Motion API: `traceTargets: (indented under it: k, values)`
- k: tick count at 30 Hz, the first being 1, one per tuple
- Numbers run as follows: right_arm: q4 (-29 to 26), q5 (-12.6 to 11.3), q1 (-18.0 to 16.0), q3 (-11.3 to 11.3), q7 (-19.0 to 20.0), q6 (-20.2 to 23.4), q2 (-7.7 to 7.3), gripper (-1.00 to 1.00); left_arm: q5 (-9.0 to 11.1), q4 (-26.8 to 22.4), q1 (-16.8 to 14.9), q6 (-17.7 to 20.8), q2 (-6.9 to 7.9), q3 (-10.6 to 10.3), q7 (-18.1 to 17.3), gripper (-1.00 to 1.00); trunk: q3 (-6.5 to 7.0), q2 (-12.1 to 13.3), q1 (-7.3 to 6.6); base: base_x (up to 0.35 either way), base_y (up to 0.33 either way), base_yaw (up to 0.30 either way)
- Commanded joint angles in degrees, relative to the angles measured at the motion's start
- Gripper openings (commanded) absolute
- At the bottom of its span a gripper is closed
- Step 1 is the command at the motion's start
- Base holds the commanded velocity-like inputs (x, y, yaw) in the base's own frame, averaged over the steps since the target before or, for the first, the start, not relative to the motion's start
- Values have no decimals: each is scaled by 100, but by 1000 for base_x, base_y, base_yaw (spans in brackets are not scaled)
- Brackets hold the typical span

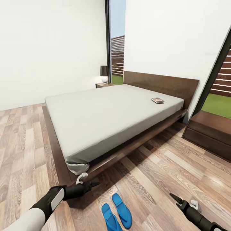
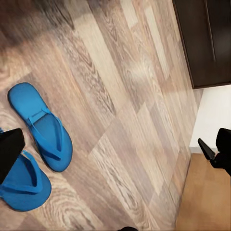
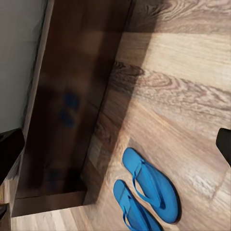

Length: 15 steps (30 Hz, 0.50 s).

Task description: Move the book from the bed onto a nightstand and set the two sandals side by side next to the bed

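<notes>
Sandals first: the two sandals [image 1: 116, 212] lie side by side on the wood-plank floor [image 1: 166, 173], near the foot corner of the bed [image 1: 106, 118], and the sandal part of the task looks done. The left gripper [image 1: 91, 184] hangs low over the floor at that corner, holding nothing, its dark fingers wide open. The right gripper [image 1: 175, 196] also hangs empty above the floor, well apart from the sandals on their other side; whether its fingers are parted cannot be told. Both wrist views look down on the pair lying close together beside the bed's dark frame.

The book [image 1: 157, 100] rests flat on the grey mattress, near the headboard [image 1: 166, 84] and toward the side where the nearer nightstand [image 1: 210, 130] stands. That step seems to be next: it would call for moving along that side of the bed and reaching an arm across the mattress for the thin cover.

The nightstand's top is bare and its drawer front shut. A second nightstand [image 1: 104, 85] at the far side carries a small lamp [image 1: 104, 73].
</notes>
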Motion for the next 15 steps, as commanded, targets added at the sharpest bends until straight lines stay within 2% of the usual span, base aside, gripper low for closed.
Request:
traceTargets:
  k: [1, 10, 15]
  values:
    - [18, -58, -7, 41, 29, 54, 14, 100, 57, -24, 20, 30, 23, -39, 10, 100, -5, -2, -1, 0, 0, 0]
    - [16, -53, -3, 69, -161, 16, 149, 100, 61, -10, 98, -135, 127, -79, 18, 100, -5, -2, -1, 0, 0, 0]
    - [13, -58, -3, 69, -321, 11, 163, 100, 61, -7, 103, -150, 134, -85, 22, 100, -5, -2, -1, 0, 0, 0]
